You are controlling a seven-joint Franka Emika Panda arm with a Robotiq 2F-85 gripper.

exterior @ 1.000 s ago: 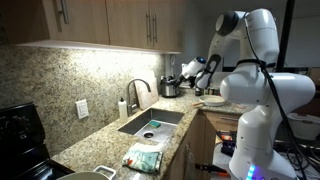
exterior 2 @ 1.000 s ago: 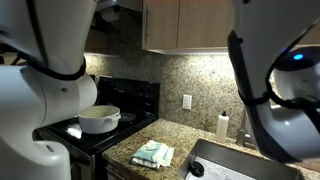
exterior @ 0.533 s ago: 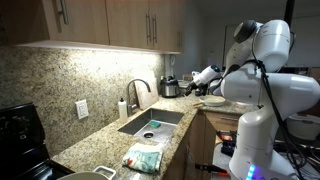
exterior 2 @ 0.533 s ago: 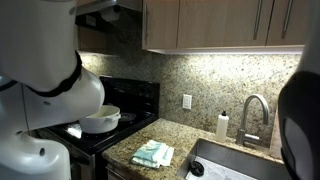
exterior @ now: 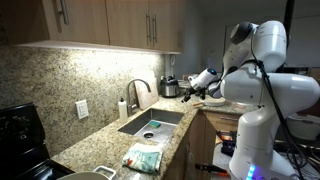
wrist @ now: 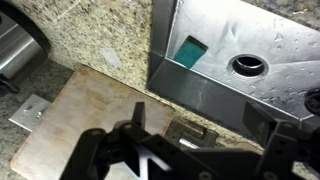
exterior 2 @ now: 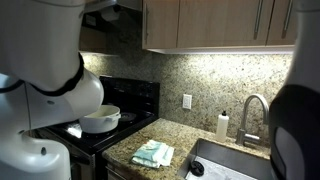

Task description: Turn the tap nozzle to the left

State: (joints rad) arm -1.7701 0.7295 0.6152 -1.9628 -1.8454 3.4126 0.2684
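Away from the sink point(exterior: 165, 118), your gripper point(exterior: 196, 88) hangs in the air over the far end of the granite counter point(exterior: 100, 140), at the tip of the white arm point(exterior: 262, 60), in an exterior view. From the wrist view the gripper point(wrist: 197, 140) looks down with its jaws spread apart and nothing between them, toward a pale cutting board point(wrist: 90, 110) leaning against the backsplash just beside the steel sink point(wrist: 200, 85). Inside that basin you see a teal sponge point(wrist: 188, 52) against the near wall and the round drain point(wrist: 248, 65) farther in.

Behind the basin, the tap nozzle point(exterior: 140, 81) stands upright at the backsplash, its silver arch curving over the bowl, well apart from the gripper. Seen in an exterior view, the tap nozzle point(exterior 2: 266, 115) rises just beside a small white soap bottle point(exterior 2: 223, 127), which also shows in an exterior view as the soap bottle point(exterior: 122, 108) on the wall side of the tap.

A folded green-and-white cloth point(exterior: 145, 157) lies on the counter near the sink's end, and shows again as the cloth point(exterior 2: 153, 154) beside the black stove point(exterior 2: 120, 100)
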